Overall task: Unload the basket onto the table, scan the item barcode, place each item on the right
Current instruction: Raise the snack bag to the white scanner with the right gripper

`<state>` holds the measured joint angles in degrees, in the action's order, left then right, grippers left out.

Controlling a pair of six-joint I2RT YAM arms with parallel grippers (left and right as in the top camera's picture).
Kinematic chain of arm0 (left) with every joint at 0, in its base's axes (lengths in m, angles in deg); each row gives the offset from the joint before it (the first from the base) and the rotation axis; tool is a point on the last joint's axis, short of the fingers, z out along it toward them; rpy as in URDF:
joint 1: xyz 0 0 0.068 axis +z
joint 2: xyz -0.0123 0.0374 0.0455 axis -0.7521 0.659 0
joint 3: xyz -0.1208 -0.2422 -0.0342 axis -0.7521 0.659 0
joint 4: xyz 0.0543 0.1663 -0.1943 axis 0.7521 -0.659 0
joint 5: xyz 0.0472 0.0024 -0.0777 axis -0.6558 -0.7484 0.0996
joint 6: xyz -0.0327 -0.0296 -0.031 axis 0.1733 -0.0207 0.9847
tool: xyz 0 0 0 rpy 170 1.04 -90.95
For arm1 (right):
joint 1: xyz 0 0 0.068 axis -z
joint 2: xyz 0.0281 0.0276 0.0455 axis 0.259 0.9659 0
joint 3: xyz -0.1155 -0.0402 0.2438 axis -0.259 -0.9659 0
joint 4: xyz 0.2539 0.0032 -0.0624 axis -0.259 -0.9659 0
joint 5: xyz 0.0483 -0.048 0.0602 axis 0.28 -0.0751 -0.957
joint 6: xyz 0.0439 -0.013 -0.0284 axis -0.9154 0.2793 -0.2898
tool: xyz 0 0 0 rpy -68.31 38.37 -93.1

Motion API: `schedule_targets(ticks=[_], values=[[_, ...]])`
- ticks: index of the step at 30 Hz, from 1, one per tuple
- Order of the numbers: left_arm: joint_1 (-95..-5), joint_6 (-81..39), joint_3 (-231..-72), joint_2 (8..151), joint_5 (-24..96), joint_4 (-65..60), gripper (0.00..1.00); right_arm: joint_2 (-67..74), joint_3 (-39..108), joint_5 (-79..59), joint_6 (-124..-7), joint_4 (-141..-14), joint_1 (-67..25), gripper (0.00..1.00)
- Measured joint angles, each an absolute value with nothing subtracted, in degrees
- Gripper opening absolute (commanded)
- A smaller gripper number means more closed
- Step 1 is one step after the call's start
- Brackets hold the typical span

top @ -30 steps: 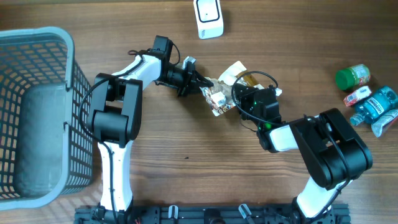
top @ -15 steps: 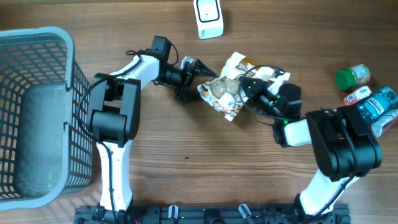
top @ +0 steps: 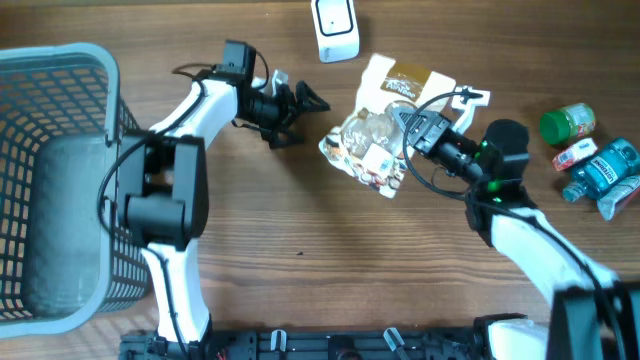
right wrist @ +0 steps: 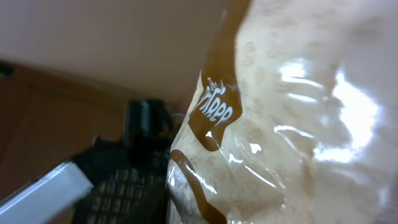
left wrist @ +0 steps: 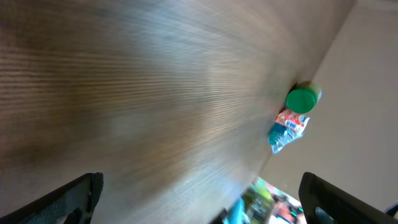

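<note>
One snack bag (top: 370, 140) is pinched by the right gripper (top: 408, 126) near the scanner (top: 335, 28) (left gripper (top: 302, 115) wide, empty), barcode presentation judged next.

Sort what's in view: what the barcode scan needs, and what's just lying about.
Job: clear-and-brown crinkly snack bag; white plastic scanner; right gripper, gripping the bag; left gripper, open.
Lying about: grey plastic mesh basket; green-capped bottle; blue plastic bottle; crinkly packet; red-and-white packet.
</note>
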<state>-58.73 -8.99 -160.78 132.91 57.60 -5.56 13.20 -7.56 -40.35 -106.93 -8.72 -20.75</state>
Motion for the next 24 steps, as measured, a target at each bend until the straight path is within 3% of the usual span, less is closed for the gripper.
schedule_targets(ticks=[5,9,12,19,24], values=[[-58.84,-9.36,-160.74,118.11,49.05,-6.63,1.00,-0.94,-6.45,-39.98,-103.82,-18.01,-20.68,0.11],[-58.84,-9.90,-160.78,112.04,44.94,-9.95,1.00,-4.31,-6.32,-39.98,-104.50,-20.19,-20.71,0.11],[-58.84,-11.67,-160.78,111.58,43.61,-11.66,1.00,-4.33,-6.32,-39.96,-103.89,-21.81,-20.68,0.10],[-58.84,-17.23,-160.76,103.82,37.07,-11.77,1.00,-3.57,0.68,-35.91,-87.19,-25.22,-20.71,0.06],[-58.84,-18.06,-160.78,97.26,28.16,-12.14,1.00,7.80,12.70,-24.26,-76.46,-25.63,-23.57,0.05]])
